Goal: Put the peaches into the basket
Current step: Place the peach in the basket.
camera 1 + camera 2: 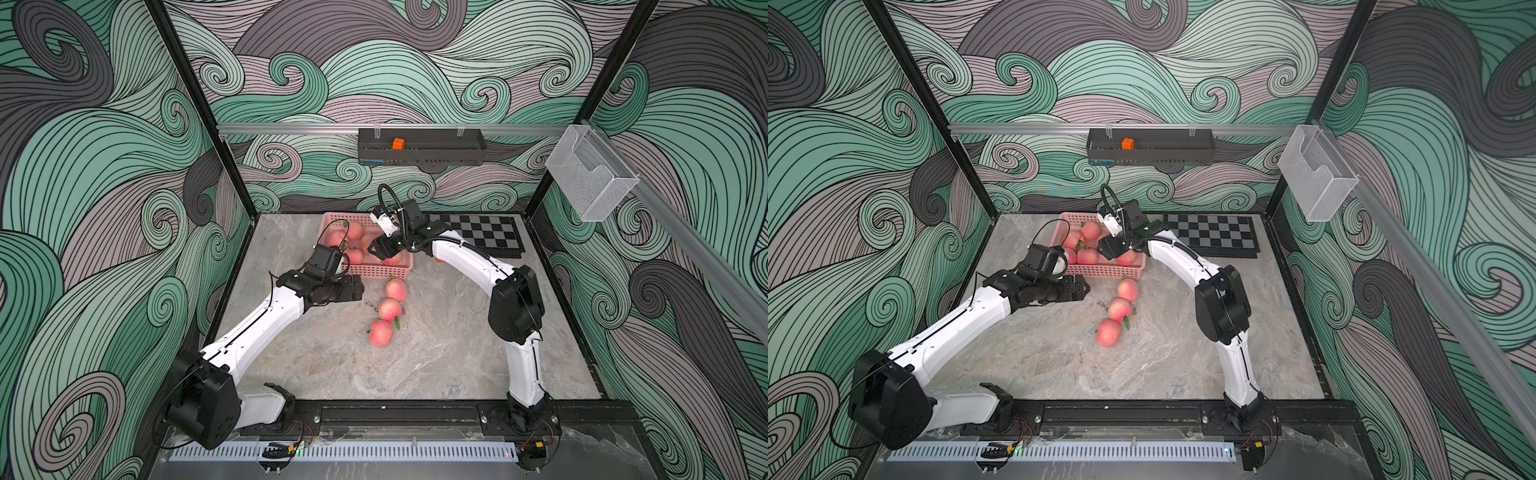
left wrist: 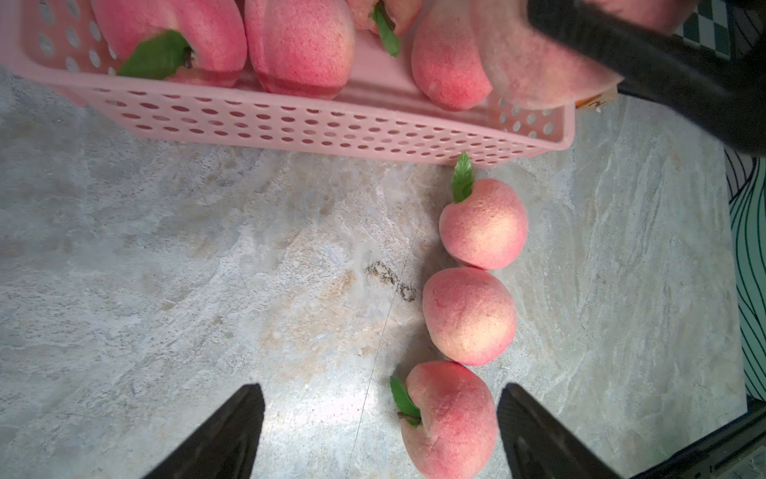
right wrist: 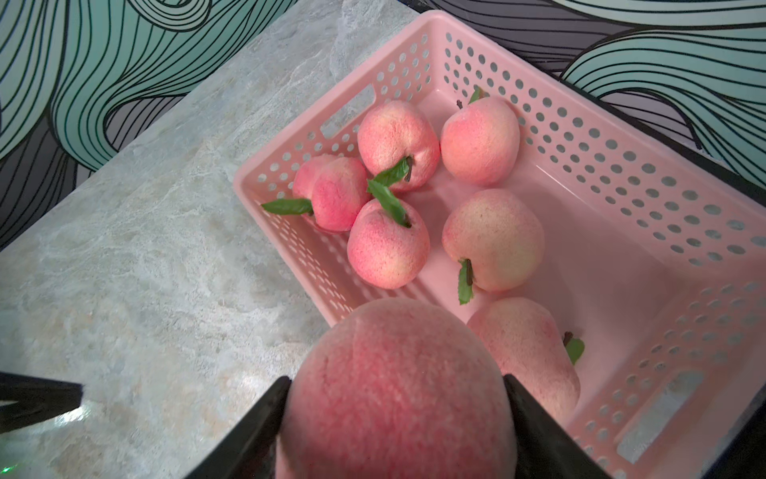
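— Where is the pink basket (image 1: 376, 272) set?

— It is set at the far side of the marble counter (image 1: 332, 365), and everything else is placed from it.

— What is grasped by the right gripper (image 3: 396, 378)?

— A held peach (image 3: 398, 427) is pinched between its two black fingers. The fruit is hung above the basket, over the near wall, toward the end where a chessboard (image 1: 482, 235) is laid beside the basket.

— And the left gripper (image 2: 381, 387)?

— It is spread wide and nothing is grasped. It is poised just outside the basket's near wall, over bare counter.

— How many are lying inside the basket?

— Six loose peaches (image 3: 493, 240) are counted on the solid floor, mostly bunched toward the end away from the chessboard. A pink lobe in that corner may belong to a seventh, which cannot be told from the right wrist view. Several are shown with a green leaf and stem.

— What is lying outside?

— Three are lined up on the counter, in a row leading away from the near wall. The first peach (image 1: 395, 289) is found just beside that wall, with its leaf (image 2: 463, 178) pointed at the wall and all but touching it. The second peach (image 1: 390, 309) is pressed against the first. The third peach (image 1: 381, 333), farthest from the basket, is pressed against the second.

— Is the row touched by either gripper?

— In both top views the left gripper is seen apart from the row, on the side away from the chessboard.
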Action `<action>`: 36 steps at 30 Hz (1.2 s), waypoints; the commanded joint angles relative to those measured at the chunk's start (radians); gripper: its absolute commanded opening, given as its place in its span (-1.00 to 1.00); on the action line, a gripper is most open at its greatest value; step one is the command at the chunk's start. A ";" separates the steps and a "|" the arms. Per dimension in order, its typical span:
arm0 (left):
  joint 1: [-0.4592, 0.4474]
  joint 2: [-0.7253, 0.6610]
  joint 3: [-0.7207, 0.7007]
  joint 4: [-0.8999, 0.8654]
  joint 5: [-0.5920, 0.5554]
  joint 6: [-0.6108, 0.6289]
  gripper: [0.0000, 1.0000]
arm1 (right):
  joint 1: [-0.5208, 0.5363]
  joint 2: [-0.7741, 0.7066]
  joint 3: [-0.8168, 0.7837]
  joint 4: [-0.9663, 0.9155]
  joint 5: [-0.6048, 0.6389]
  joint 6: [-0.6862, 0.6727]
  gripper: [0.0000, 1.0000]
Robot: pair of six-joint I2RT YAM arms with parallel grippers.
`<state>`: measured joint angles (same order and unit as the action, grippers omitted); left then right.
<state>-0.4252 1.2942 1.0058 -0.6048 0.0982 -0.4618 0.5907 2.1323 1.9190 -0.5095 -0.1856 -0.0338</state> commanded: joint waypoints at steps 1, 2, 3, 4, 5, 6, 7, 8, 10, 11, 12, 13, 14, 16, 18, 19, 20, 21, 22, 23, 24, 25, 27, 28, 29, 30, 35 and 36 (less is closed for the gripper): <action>0.016 -0.001 0.031 -0.003 0.016 0.023 0.78 | 0.008 0.050 0.057 -0.020 -0.004 -0.029 0.40; 0.019 -0.002 0.031 -0.003 0.012 0.024 0.78 | 0.010 0.066 0.072 -0.020 -0.002 -0.032 0.40; 0.022 -0.003 0.031 -0.001 0.011 0.025 0.78 | 0.009 0.083 0.083 -0.021 0.000 -0.033 0.40; 0.026 -0.003 0.030 0.000 0.011 0.026 0.78 | 0.010 0.099 0.096 -0.020 -0.001 -0.035 0.40; 0.032 -0.001 0.030 0.003 0.012 0.023 0.78 | 0.011 0.112 0.107 -0.019 -0.002 -0.037 0.41; 0.035 0.000 0.028 0.004 0.014 0.024 0.78 | 0.011 0.124 0.117 -0.018 -0.003 -0.040 0.41; 0.039 0.003 0.028 0.005 0.017 0.024 0.78 | 0.011 0.139 0.130 -0.019 -0.002 -0.044 0.41; 0.043 0.005 0.028 0.007 0.021 0.024 0.79 | 0.011 0.153 0.142 -0.021 0.000 -0.047 0.41; 0.048 0.010 0.030 0.008 0.032 0.023 0.78 | 0.012 0.175 0.162 -0.021 0.006 -0.053 0.42; 0.048 0.013 0.033 0.004 0.036 0.025 0.78 | 0.012 0.184 0.168 -0.020 0.009 -0.057 0.41; 0.049 0.014 0.034 0.004 0.037 0.027 0.78 | 0.013 0.192 0.174 -0.020 0.012 -0.059 0.42; 0.050 0.016 0.036 0.004 0.037 0.029 0.78 | 0.015 0.198 0.180 -0.019 0.018 -0.062 0.42; 0.051 0.019 0.036 0.004 0.037 0.029 0.78 | 0.015 0.206 0.183 -0.020 0.026 -0.064 0.42; 0.053 0.022 0.036 0.004 0.037 0.029 0.78 | 0.018 0.217 0.190 -0.024 0.039 -0.070 0.43; 0.055 0.028 0.037 0.003 0.041 0.028 0.78 | 0.022 0.228 0.197 -0.031 0.058 -0.082 0.44; 0.056 0.028 0.037 0.002 0.043 0.025 0.78 | 0.025 0.233 0.201 -0.036 0.066 -0.090 0.45; 0.056 0.028 0.037 0.003 0.044 0.025 0.78 | 0.027 0.237 0.204 -0.039 0.075 -0.095 0.46; 0.056 0.025 0.034 0.008 0.046 0.024 0.78 | 0.028 0.241 0.207 -0.042 0.084 -0.101 0.46; 0.056 0.026 0.034 0.010 0.047 0.023 0.78 | 0.030 0.245 0.210 -0.044 0.089 -0.105 0.47; 0.057 0.026 0.034 0.010 0.047 0.023 0.78 | 0.031 0.248 0.209 -0.043 0.093 -0.107 0.47; 0.059 0.027 0.034 0.010 0.049 0.025 0.78 | 0.031 0.251 0.210 -0.045 0.096 -0.109 0.48; 0.060 0.025 0.036 0.011 0.049 0.024 0.78 | 0.031 0.254 0.210 -0.045 0.099 -0.109 0.48; 0.059 0.023 0.036 0.013 0.049 0.025 0.78 | 0.032 0.261 0.214 -0.050 0.103 -0.113 0.49; 0.060 0.021 0.034 0.015 0.048 0.025 0.78 | 0.034 0.263 0.216 -0.055 0.107 -0.116 0.49; 0.061 0.021 0.034 0.015 0.047 0.024 0.78 | 0.035 0.266 0.221 -0.057 0.112 -0.119 0.49; 0.062 0.020 0.032 0.016 0.047 0.024 0.78 | 0.037 0.268 0.222 -0.060 0.113 -0.123 0.49; 0.065 0.022 0.030 0.021 0.056 0.023 0.78 | 0.040 0.273 0.229 -0.066 0.122 -0.129 0.60; 0.065 0.025 0.032 0.020 0.058 0.023 0.78 | 0.041 0.274 0.231 -0.066 0.123 -0.129 0.64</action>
<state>-0.3672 1.3148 1.0058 -0.5987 0.1410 -0.4522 0.6281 2.3863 2.1220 -0.5655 -0.0753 -0.1284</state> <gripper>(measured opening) 0.890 0.810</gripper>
